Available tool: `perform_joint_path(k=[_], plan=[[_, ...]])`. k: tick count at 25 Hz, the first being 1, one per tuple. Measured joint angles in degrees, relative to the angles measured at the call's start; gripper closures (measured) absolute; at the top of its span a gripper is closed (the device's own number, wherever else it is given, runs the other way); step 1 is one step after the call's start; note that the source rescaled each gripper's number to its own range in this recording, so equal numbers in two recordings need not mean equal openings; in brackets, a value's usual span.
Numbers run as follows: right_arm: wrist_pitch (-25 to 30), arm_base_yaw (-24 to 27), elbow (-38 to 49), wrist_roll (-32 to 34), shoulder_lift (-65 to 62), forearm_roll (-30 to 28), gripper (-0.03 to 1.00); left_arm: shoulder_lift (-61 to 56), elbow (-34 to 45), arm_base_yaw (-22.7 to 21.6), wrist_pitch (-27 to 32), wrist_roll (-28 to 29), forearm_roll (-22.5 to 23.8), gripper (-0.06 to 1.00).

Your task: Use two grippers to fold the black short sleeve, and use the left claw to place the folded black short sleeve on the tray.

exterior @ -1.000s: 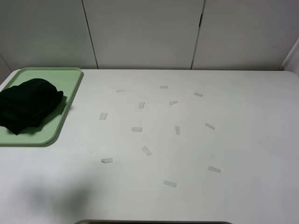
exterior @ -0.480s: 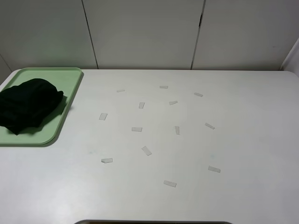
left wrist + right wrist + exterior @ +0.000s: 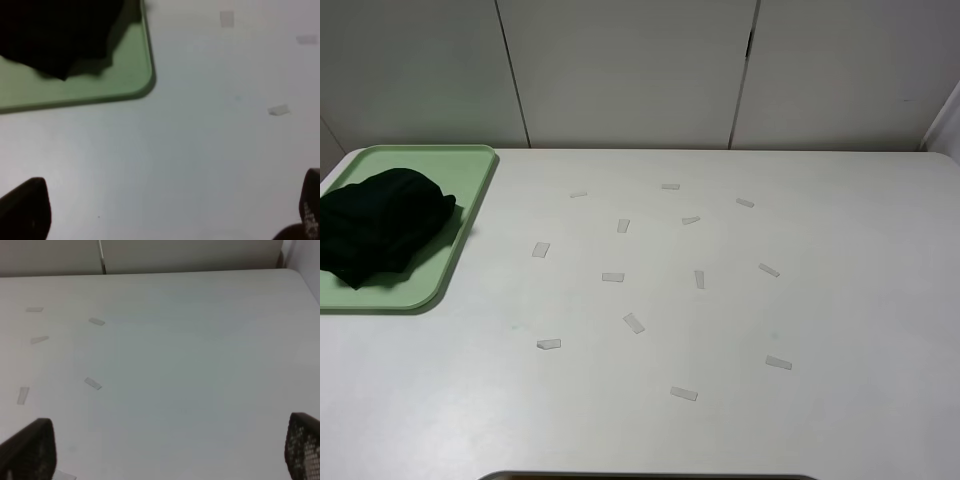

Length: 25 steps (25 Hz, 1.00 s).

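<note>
Folded black shirt [image 3: 382,226] lying as a soft, matte, lumpy bundle on the green tray [image 3: 470,160] at the table's [image 3: 840,300] far-left corner, one edge lapping toward the rim; judged light, limp and non-slippery, it would best be taken by pinching through a thick fold near the middle so that the layers do not fall open. The tray is smooth plastic with rounded corners and a low rim, and the white table carries scattered pale tape strips [image 3: 634,322]. Left claw [image 3: 165,210] and right gripper [image 3: 165,445] both stand wide apart and empty, over bare table.
</note>
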<state>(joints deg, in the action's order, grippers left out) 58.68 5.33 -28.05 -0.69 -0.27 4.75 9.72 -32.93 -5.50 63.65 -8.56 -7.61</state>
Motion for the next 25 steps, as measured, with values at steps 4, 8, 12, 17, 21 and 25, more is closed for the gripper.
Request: perform_joint_path(k=[4,8,12,17,21,25], plan=[[0.0,0.0,0.0,0.0,0.0,0.0,-0.03,-5.42,4.12,0.0,-1.85,0.01,0.3,-0.06],[0.0,0.0,0.0,0.0,0.0,0.0,-0.03,-9.72,4.47,0.0,-2.13,-1.64,0.25,-0.06],[0.0,0.0,0.0,0.0,0.0,0.0,-0.03,-9.87,4.52,0.0,-2.07,-4.8,-0.28,-0.06],[0.0,0.0,0.0,0.0,0.0,0.0,-0.03,-10.16,4.52,0.0,-2.02,-5.91,-0.34,-0.06],[0.0,0.0,0.0,0.0,0.0,0.0,-0.03,-10.16,4.52,0.42,-2.02,-6.02,-0.34,-0.06],[0.0,0.0,0.0,0.0,0.0,0.0,-0.03,-10.16,4.52,2.9,-2.02,-6.02,-0.34,-0.06]])
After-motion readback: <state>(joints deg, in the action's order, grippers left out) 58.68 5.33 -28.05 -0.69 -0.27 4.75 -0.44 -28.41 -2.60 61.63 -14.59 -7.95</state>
